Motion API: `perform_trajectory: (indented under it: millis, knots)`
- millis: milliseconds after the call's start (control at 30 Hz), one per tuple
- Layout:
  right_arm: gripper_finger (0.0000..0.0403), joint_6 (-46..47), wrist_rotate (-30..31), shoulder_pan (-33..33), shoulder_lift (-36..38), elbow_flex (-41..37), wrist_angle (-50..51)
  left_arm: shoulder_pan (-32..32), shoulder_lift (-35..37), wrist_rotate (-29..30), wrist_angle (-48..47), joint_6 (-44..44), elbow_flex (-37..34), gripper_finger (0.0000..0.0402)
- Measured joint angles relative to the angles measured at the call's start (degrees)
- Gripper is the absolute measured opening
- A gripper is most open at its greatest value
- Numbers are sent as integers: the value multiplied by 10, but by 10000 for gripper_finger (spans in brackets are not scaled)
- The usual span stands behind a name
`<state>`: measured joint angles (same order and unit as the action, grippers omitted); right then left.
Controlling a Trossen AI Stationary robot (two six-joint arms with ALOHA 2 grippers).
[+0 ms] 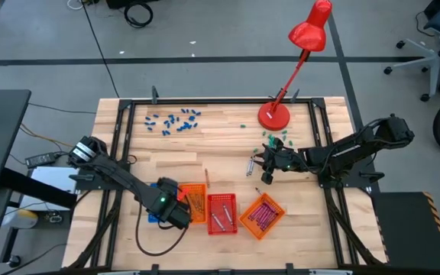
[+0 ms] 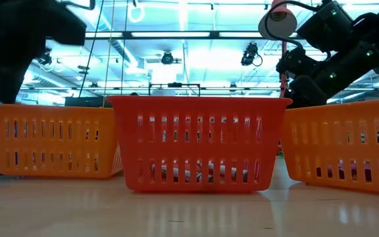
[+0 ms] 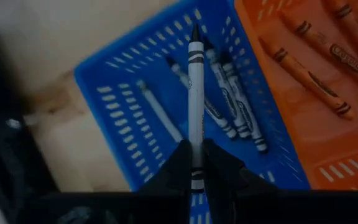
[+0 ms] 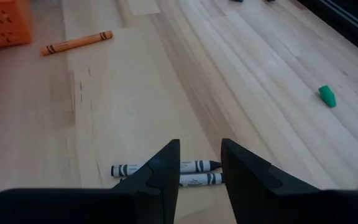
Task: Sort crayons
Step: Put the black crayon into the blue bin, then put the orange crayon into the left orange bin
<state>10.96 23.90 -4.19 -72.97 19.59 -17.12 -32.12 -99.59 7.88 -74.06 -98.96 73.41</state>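
The left gripper is positioned over the blue tray at the near left of the counter. Its fingers are clenched on a silvery grey crayon, which is held lengthwise above the tray. Several more grey crayons are seen lying inside the blue tray. Orange crayons are seen in the orange tray directly beside it.

The right gripper is held low over the bare counter, right of centre. Its fingers are parted and nothing is grasped between them. Two grey crayons lie side by side on the wood just ahead of the fingertips. A single orange crayon lies loose on the counter, farther off, near the trays.

In the high view, a red tray with grey crayons stands beside the orange tray, and a second orange tray, set at an angle, holds magenta-purple crayons. Stubby blue bits are scattered at the far left of the counter, and green bits lie near the base of a red lamp.
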Motion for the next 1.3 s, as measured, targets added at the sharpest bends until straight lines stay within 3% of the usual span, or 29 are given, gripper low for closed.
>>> perform_trajectory:
  millis: [333,633,867,1100,1200,1300]
  knots:
    - [122,-4,0,0,0,0,0,0,0,-48,63,-39,-46,37]
    - [122,-5,0,0,0,0,0,13,0,-62,84,-26,-45,113]
    - [122,-5,3,0,0,0,-4,64,67,-84,98,79,-44,131]
    - [122,-14,4,0,0,0,-6,131,115,3,110,183,-43,132]
    - [122,-20,5,0,0,0,-11,165,114,31,160,280,-43,132]
    - [122,-21,6,0,0,0,-13,195,108,77,242,445,-43,132]
